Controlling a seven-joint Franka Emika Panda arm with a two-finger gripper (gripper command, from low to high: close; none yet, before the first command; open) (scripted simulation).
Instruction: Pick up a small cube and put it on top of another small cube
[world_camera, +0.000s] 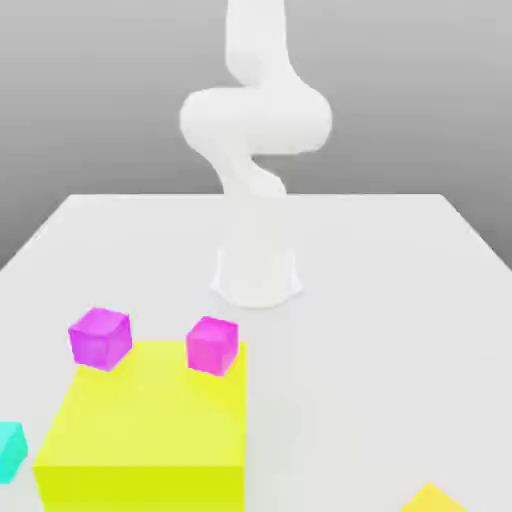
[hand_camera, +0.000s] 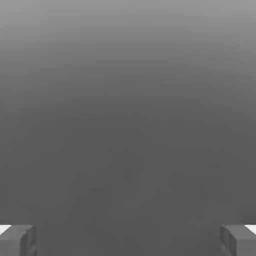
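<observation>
The small yellow-orange cube (world_camera: 432, 499) shows just its top corner at the exterior view's lower right edge. The other small cube (world_camera: 100, 338), purple-magenta with a violet tint, rests on the large yellow block at the exterior view's left. In the hand view my gripper (hand_camera: 128, 240) is open, its grey fingertips (hand_camera: 17, 240) far apart with nothing between them, facing a plain grey backdrop. The white arm (world_camera: 255, 120) rises from its base at the table's middle and leaves the picture at the top.
A large lemon-yellow block (world_camera: 150, 430) fills the near left. A pinker magenta cube (world_camera: 212, 345) shows at its far right corner. A teal cube (world_camera: 8, 450) sits at the left edge. Bare table lies to the exterior view's right.
</observation>
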